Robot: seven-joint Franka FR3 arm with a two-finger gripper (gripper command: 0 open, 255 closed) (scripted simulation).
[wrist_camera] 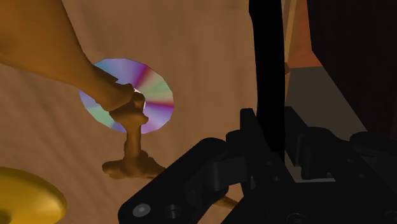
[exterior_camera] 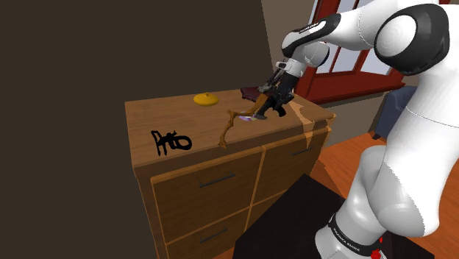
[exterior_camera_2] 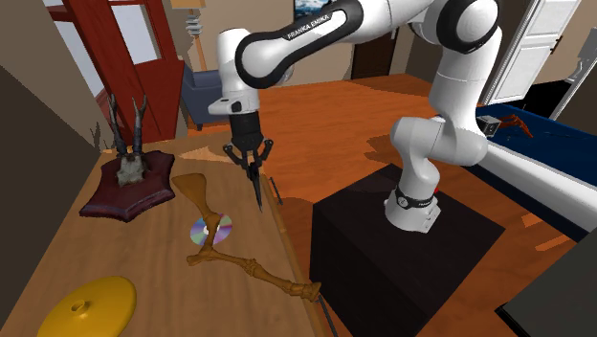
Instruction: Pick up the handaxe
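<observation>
My fingers are closed on the handaxe point(exterior_camera_2: 257, 187), a thin all-black piece that hangs straight down from my gripper point(exterior_camera_2: 249, 153) at the upper middle of the second exterior view. Its tip is low over the edge of the wooden dresser point(exterior_camera_2: 57, 258), and I cannot tell whether it touches. Just beside it towards that view's left lies a rainbow-sheened CD point(exterior_camera_2: 212, 230) with a long brown bone point(exterior_camera_2: 239, 257) lying across it. Further out at middle left stands an antler trophy point(exterior_camera_2: 129, 191) on a dark plaque, and a yellow lid point(exterior_camera_2: 91, 306) sits at lower left. In the shoulder view a black squiggly object point(exterior_camera: 171, 141) lies on the dresser top's left part, well apart from me.
</observation>
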